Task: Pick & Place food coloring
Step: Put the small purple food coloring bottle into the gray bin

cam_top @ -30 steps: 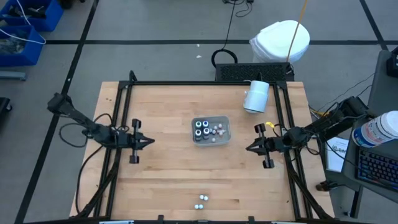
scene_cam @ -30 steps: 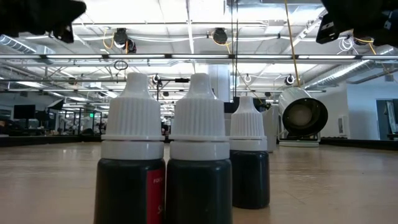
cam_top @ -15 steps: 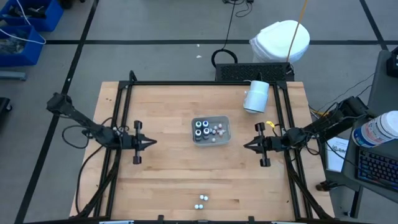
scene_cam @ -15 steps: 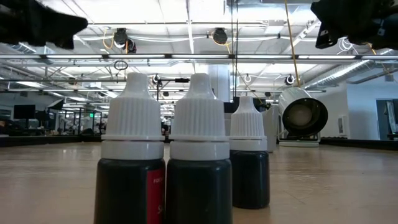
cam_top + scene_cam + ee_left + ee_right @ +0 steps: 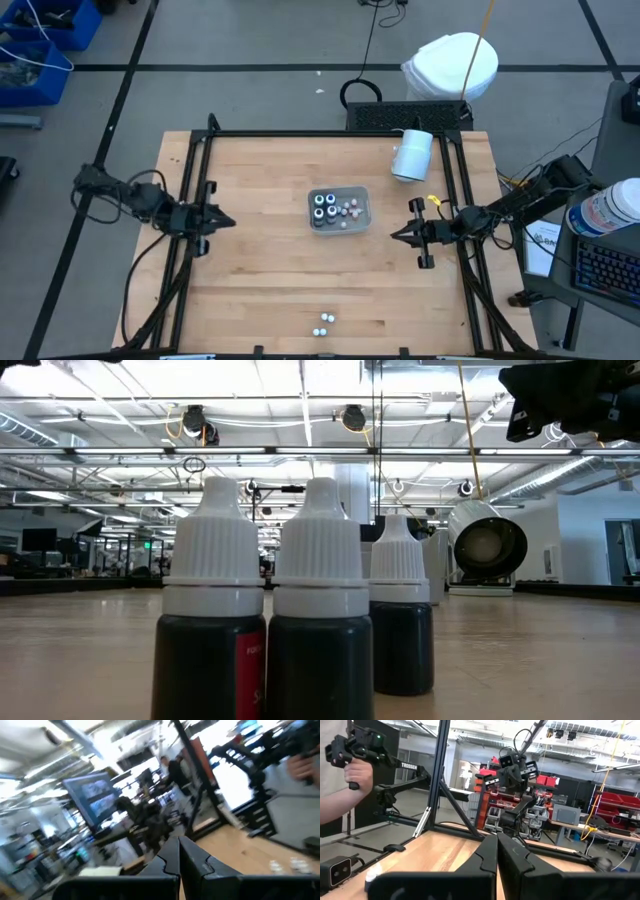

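While both arms hang clear of the goods, the food coloring [image 5: 338, 209] sits in the grey tray [image 5: 362, 222] at the middle of the wooden worktop [image 5: 270, 270]: four dark round bottles with ringed tops on the tray's left side, small whitish pieces on its right. Four more bottles [image 5: 322, 324] stand apart near the front edge; in the low view three of them show as dark bodies with white ribbed caps [image 5: 318, 547], two close together and one behind.

Left end effector [image 5: 228, 221]: over the worktop's left edge, well apart from the tray, fingers pressed together, holding nothing; the left wrist view shows its fingertips [image 5: 171, 857] meeting.

Right end effector [image 5: 395, 235]: right of the tray, near it but not touching, fingers closed and empty.

White cylinder [image 5: 411, 155] lies on its side near the back right corner.

A person's hand [image 5: 355, 772] grips a dark handle in the room beyond, seen in the right wrist view.
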`<state>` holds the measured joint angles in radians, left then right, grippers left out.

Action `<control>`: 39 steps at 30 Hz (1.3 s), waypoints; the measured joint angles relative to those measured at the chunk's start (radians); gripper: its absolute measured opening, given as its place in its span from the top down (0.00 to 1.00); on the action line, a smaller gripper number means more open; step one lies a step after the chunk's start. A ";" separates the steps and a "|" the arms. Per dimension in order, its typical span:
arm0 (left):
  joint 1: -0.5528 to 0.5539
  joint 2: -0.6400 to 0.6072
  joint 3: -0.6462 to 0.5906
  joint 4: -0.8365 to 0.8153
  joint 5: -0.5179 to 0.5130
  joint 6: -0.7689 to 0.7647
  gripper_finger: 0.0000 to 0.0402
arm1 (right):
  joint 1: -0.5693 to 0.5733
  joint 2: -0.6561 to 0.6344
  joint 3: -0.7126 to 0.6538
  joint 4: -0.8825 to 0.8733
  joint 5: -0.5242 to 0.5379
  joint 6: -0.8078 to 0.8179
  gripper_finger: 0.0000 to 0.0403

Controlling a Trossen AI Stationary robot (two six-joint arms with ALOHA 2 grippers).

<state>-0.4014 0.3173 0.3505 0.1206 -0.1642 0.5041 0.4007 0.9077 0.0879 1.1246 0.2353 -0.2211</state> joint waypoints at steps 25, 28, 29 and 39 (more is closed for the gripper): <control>0.227 -0.052 -0.274 0.197 0.205 -0.262 1.00 | 0.000 0.000 0.000 0.007 -0.004 -0.007 1.00; 0.227 -0.052 -0.274 0.173 0.213 -0.218 0.99 | 0.000 0.000 0.000 0.007 -0.004 -0.007 1.00; 0.227 -0.052 -0.274 0.157 0.209 -0.203 1.00 | 0.000 0.000 0.000 0.007 -0.004 -0.007 1.00; 0.227 -0.104 -0.274 0.037 0.136 -0.191 0.99 | 0.000 -0.057 -0.018 0.000 -0.026 0.026 1.00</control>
<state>-0.1741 0.2132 0.0769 0.1579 -0.0286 0.3126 0.4011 0.8512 0.0701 1.1242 0.2096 -0.1951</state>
